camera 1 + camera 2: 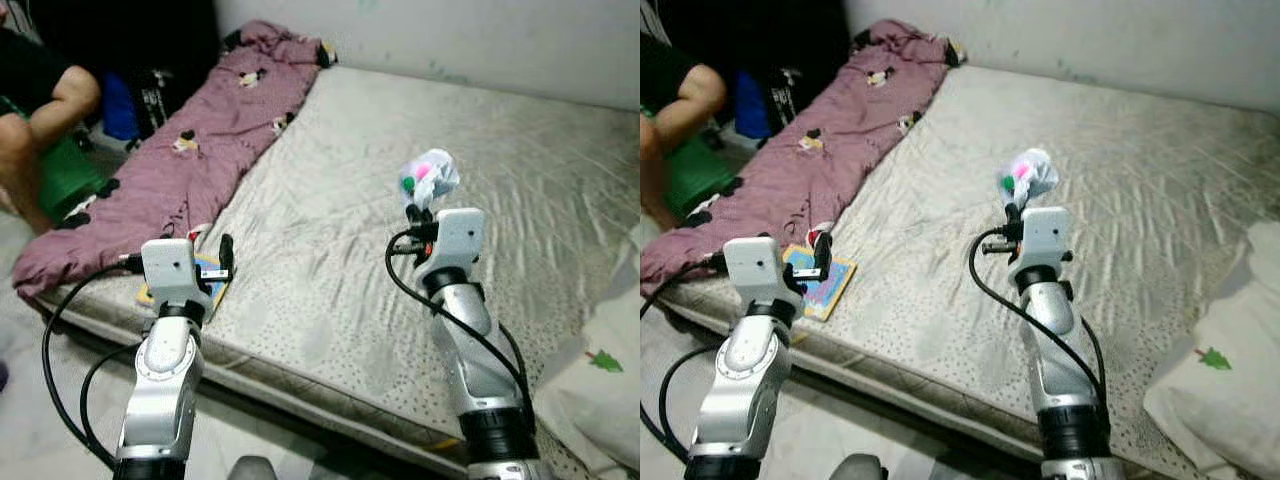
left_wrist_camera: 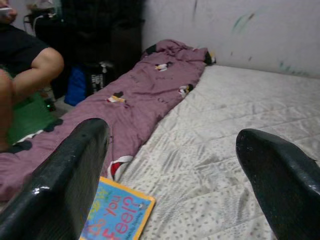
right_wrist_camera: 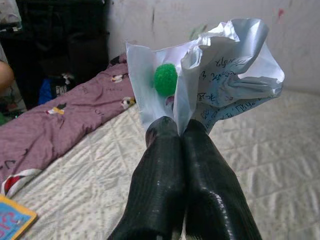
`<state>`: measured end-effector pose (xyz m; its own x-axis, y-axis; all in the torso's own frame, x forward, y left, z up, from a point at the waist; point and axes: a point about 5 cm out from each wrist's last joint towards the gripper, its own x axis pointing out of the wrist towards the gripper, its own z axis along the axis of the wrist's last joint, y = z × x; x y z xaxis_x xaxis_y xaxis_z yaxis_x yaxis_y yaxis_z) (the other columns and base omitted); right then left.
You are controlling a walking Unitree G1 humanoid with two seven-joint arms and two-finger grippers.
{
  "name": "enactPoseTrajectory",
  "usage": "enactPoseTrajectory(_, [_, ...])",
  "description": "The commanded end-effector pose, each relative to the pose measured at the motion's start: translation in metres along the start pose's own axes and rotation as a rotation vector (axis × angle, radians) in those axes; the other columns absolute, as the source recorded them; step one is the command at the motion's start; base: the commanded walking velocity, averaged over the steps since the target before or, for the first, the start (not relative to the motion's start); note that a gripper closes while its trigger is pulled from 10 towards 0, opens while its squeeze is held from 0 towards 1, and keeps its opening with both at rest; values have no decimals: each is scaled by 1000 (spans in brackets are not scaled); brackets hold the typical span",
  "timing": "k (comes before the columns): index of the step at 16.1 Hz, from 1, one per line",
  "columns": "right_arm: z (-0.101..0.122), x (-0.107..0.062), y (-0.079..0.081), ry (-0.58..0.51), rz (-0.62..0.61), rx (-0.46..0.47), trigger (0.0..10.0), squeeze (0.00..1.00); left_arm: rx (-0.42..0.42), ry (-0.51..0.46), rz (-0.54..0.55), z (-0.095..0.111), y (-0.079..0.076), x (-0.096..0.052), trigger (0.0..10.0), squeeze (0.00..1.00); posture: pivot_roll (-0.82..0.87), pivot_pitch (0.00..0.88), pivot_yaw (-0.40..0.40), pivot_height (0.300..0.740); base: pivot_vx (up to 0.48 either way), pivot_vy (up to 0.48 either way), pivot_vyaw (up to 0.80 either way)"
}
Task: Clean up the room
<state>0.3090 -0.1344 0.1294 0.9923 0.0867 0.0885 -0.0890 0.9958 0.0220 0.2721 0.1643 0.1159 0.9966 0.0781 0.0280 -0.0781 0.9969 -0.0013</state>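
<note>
The crumpled paper [image 3: 210, 80] is acting as a loose wrapper: a green pom-pom [image 3: 165, 79] is sitting in its folds, and in the head views a pink spot is showing beside the green one. Handwriting is running across the paper's inner face.

The right gripper [image 3: 181, 131] is holding this paper up above the mattress [image 1: 400, 250], its two black fingers [image 3: 160, 150] pressed together and clamped on the paper's lower edge, so the paper is sticking out just past the fingertips, touching them. The bed surface is lying well below and beyond it.

The left gripper [image 1: 226, 258] is hovering over the near edge of the mattress with its fingers [image 2: 70, 170] standing wide apart and nothing between them. A children's book [image 2: 116, 214] with an orange border is lying flat on the mattress just below and beside this gripper, partly under one finger's line of sight. Beyond the book, a purple blanket [image 1: 200, 150] with small cartoon prints is stretching along the mattress's left side away from the left gripper, toward the wall.

Past the blanket, a person's leg [image 1: 60, 100] is showing next to something green [image 1: 70, 175]. Off to the right gripper's outer side, a white pillow [image 1: 1225, 390] with a small green print is resting at the mattress edge.
</note>
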Motion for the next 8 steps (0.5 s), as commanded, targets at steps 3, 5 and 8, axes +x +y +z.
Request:
enactPoseTrajectory(3, [-3,6,5,31,1,33,10000,0,-40,19,-9,-3,-2,1,10000,0,-19,0,32,740,0,0,0])
enactPoseTrajectory(5, [-2,7,7,35,9,40,10000,0,-47,18,-16,-2,-3,1,10000,0,-20,0,26,740,0,0,-800])
enactPoseTrajectory(8, [-12,2,7,75,7,65,10000,0,-46,21,-28,-3,-4,-1,10000,0,-21,0,26,740,0,0,-800])
